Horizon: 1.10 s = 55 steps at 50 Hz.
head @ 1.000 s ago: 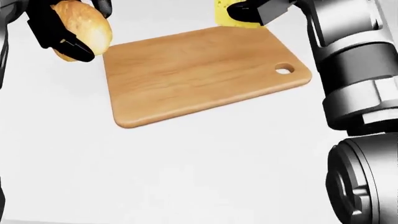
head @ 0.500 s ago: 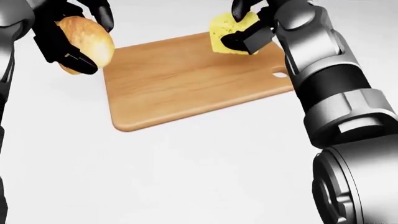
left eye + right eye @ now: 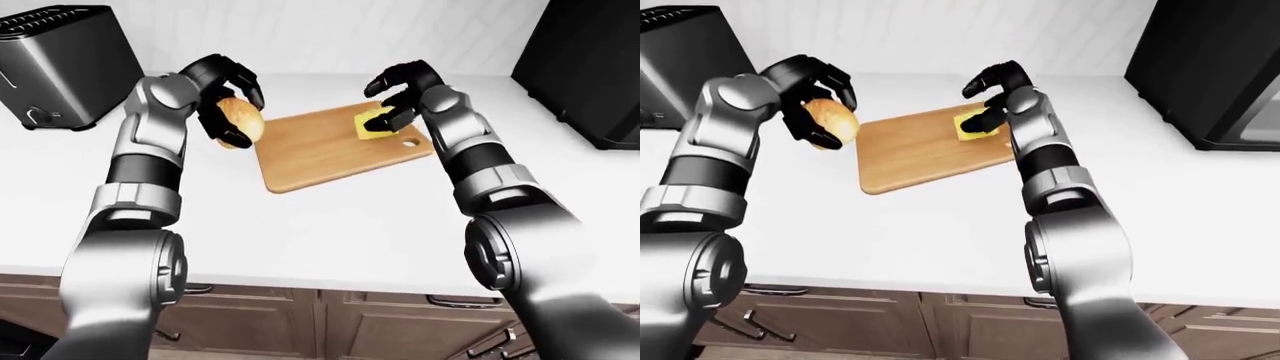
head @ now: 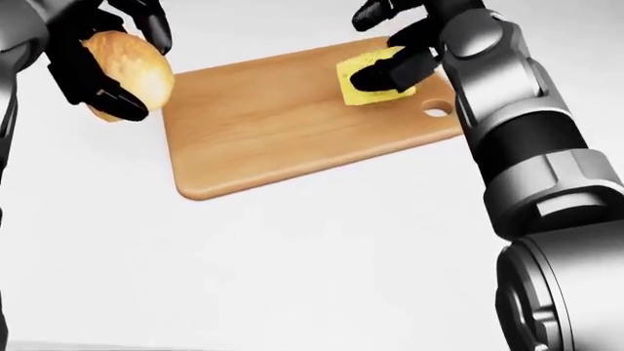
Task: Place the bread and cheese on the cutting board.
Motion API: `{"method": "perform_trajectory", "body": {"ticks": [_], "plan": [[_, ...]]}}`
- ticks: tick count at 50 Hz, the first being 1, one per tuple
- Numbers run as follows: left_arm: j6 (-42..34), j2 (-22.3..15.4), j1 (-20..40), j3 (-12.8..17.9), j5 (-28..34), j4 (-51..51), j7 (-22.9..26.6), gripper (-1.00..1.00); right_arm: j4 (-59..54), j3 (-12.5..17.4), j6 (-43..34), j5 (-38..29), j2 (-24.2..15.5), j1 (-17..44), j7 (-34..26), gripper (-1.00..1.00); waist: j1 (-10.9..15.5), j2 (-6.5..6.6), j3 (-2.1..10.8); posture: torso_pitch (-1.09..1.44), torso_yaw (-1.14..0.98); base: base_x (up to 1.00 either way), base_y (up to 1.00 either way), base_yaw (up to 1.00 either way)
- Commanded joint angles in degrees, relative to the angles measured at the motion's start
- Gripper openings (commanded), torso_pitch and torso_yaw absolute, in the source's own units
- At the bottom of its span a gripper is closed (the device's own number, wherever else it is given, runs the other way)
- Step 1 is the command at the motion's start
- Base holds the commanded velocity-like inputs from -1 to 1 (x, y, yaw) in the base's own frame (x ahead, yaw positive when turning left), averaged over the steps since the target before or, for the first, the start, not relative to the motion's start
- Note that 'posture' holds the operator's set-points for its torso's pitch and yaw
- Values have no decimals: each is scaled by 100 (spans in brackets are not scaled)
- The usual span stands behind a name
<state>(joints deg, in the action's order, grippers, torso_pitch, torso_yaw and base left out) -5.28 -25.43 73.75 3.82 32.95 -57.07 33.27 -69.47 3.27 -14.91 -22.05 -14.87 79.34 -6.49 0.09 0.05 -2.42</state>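
A wooden cutting board (image 4: 283, 124) lies on the white counter, its hanging hole toward the right. The yellow cheese (image 4: 378, 89) rests flat on the board's upper right part, beside the hole. My right hand (image 4: 375, 44) hovers over it, open: the upper fingers (image 4: 375, 11) are lifted away and the thumb reaches across the cheese's top edge. A crusty bread roll (image 4: 132, 66) hangs in the air just off the board's left edge. My left hand (image 4: 137, 69) is shut around it.
A black, box-shaped object stands at the counter's upper left. A large black appliance (image 3: 590, 67) fills the upper right corner. The counter's near edge (image 3: 300, 274) runs above brown cabinet doors.
The cheese came down from the air onto the board and my right hand's fingers spread off it. The bread in my left hand stayed beside the board's left edge.
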Motion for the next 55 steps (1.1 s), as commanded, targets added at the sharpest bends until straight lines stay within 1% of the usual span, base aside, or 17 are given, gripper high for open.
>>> {"method": "perform_trajectory", "body": {"ticks": [1, 4, 5, 6, 11, 19, 23, 26, 29, 34, 35, 37, 45, 46, 48, 55], "plan": [[100, -92, 267, 41, -11, 242, -76, -97, 257, 25, 156, -17, -63, 296, 60, 100, 3, 12, 225, 0, 0, 0, 0, 0], [87, -107, 329, 59, -20, 238, -56, -98, 274, 29, 150, -21, -74, 323, 19, 100, 3, 14, 227, 0, 0, 0, 0, 0], [72, -109, 355, 65, -25, 249, -46, -97, 272, 106, 67, 78, -72, 318, -87, 100, 3, 13, 227, 0, 0, 0, 0, 0], [74, -110, 358, 67, -27, 249, -49, -97, 313, 51, 156, 18, -96, 298, -20, 100, 3, 11, 228, 0, 0, 0, 0, 0], [79, -105, 369, 69, -24, 228, -73, -97, 300, 104, 211, 87, -174, 338, -43, 100, 8, 0, 232, 0, 0, 0, 0, 0], [113, 41, 551, 11, -8, 34, -195, -97, 466, 157, 167, 191, -410, 443, -223, 100, 19, -20, 226, 0, 0, 0, 0, 0], [192, 188, 694, -47, 29, -254, -352, -97, 618, 207, 125, 244, -641, 464, -405, 100, 25, -46, 223, 0, 0, 0, 0, 0], [275, 336, 909, -124, 105, -624, -508, -98, 706, 243, 53, 267, -819, 491, -533, 100, 34, -74, 225, 0, 0, 0, 0, 0], [284, 444, 1075, -146, 139, -805, -596, -97, 793, 258, -12, 291, -877, 534, -595, 100, 41, -97, 226, 0, 0, 0, 0, 0], [356, 694, 1029, -181, 175, -1002, -817, -97, 1353, 266, -300, 377, -890, 453, -840, 100, 32, -122, 210, 0, 0, 0, 0, 0], [371, 740, 1054, -157, 155, -1100, -932, -96, 1407, 271, -301, 387, -906, 417, -857, 100, 30, -124, 210, 0, 0, 0, 0, 0], [399, 799, 1099, -186, 175, -1219, -979, -96, 1492, 275, -371, 395, -960, 422, -922, 100, 31, -129, 213, 0, 0, 0, 0, 0], [341, 1020, 1260, -322, 432, -1601, -1165, -96, 1699, 346, -501, 455, -1212, 438, -1138, 100, 37, -178, 213, 0, 0, 0, 0, 0], [306, 1035, 1276, -284, 423, -1642, -1180, -96, 1741, 351, -531, 461, -1233, 444, -1162, 100, 38, -183, 212, 0, 0, 0, 0, 0], [282, 1091, 1255, -335, 533, -1713, -1224, -97, 1739, 362, -521, 475, -1270, 468, -1194, 100, 38, -187, 212, 0, 0, 0, 0, 0], [182, 1313, 1237, -308, 698, -1810, -1394, -96, 1845, 394, -540, 531, -1342, 430, -1275, 100, 35, -205, 210, 0, 0, 0, 0, 0]]}}
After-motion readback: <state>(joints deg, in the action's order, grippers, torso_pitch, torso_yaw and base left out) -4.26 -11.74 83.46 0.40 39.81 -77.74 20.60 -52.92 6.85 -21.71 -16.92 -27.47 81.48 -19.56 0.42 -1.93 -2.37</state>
